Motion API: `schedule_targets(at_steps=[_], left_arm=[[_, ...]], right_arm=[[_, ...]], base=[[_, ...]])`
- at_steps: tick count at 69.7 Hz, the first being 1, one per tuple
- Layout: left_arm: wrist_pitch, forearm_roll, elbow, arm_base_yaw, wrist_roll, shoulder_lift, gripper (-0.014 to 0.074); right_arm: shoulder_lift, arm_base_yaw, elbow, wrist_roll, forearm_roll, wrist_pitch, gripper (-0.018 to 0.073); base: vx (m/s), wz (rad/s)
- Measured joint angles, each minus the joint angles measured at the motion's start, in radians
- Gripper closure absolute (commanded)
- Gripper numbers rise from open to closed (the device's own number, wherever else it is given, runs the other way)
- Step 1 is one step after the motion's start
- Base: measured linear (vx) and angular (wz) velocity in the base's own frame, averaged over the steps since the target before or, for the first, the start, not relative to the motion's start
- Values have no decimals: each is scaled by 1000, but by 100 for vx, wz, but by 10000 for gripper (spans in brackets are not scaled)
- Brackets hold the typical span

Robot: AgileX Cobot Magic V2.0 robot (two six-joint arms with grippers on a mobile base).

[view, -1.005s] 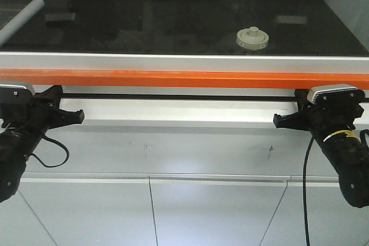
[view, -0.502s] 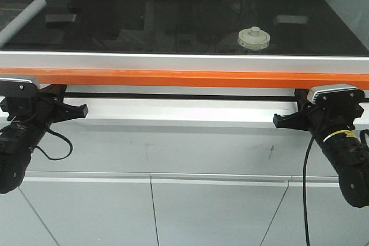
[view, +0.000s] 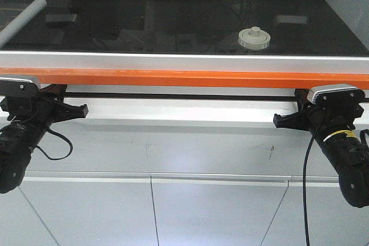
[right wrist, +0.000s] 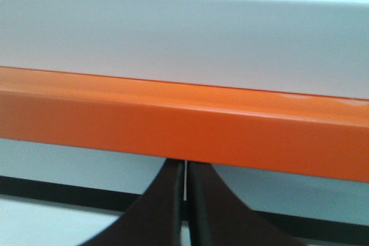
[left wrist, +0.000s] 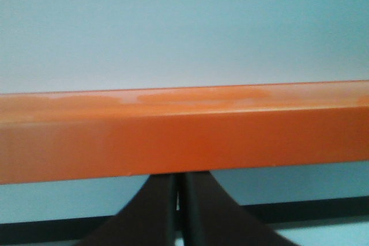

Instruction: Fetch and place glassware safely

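Note:
The glass jar [view: 253,38] with its cream-white knobbed lid stands on the black glossy tabletop [view: 173,21], right of centre and near the front. My left gripper [view: 81,110] is shut and empty, low below the glass sash's orange edge at the left. My right gripper [view: 279,120] is shut and empty, below the orange edge at the right, in front of and under the jar. In the left wrist view the fingers [left wrist: 164,205] nearly touch under the orange bar [left wrist: 184,136]. The right wrist view shows the same, its fingers [right wrist: 170,200] under the bar [right wrist: 184,125]. The jar is hidden in both wrist views.
A grey cylindrical rod [view: 22,20] lies at the table's far left. A silver rail [view: 184,61] and an orange bar [view: 184,78] run along the glass sash's bottom. White cabinet fronts [view: 173,211] stand below.
My left arm has shifted slightly up and right over the last second, then stayed still. The view has moved a little. The right arm and the jar have not moved.

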Motion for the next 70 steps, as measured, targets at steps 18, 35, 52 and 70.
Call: schedule_targets(at_steps=[18, 35, 52, 70], left_arm=[[3, 11, 0, 0, 0, -5, 603], [71, 14, -4, 0, 0, -48, 603], [81, 14, -9, 0, -1, -79, 603], [69, 14, -18, 0, -1, -110, 603]], right_arm=[[-16, 0, 0, 0, -1, 22, 563], [-59, 0, 3, 0, -3, 73, 563], [-100, 0, 4, 0, -3, 85, 563], [-138, 0, -7, 0, -4, 87, 563]], base=[[0, 0], [0, 0], [0, 0], [0, 0]])
